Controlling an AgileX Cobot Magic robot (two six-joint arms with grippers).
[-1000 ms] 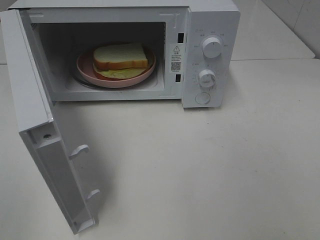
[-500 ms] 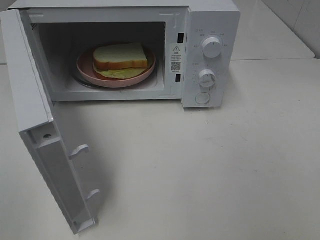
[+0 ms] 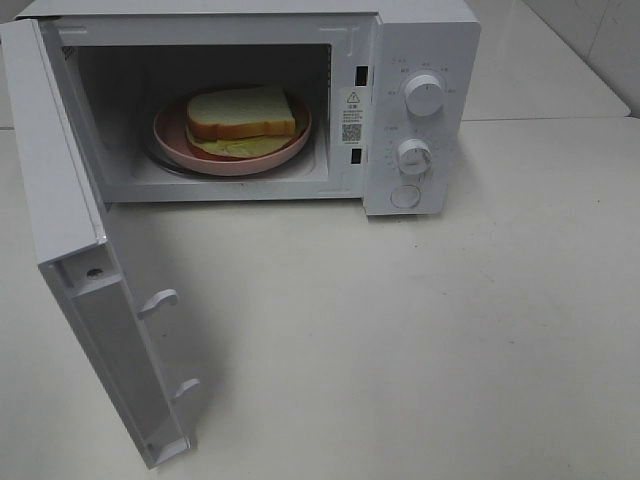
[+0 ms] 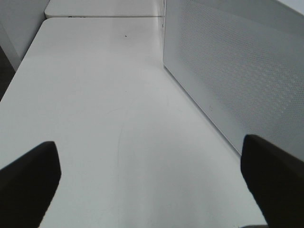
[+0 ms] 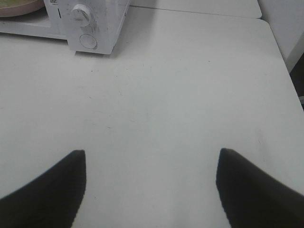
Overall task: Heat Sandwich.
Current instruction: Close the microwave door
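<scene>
Showing both grippers spread wide with nothing between the fingers. The left gripper is held open over the bare table, just beside the perforated door of the microwave. The right gripper is likewise parted and empty, and is placed well in front of the microwave, on its control-panel side. The microwave is set at the back of the table. Its door is swung fully open and is hinged on the side away from the controls. Two dials and a round button are carried on the panel beside the cavity. The sandwich is laid on a pink plate inside the microwave's cavity. White bread is seen uppermost, with pale filling showing at the front edge. The sandwich is well apart from both grippers.
</scene>
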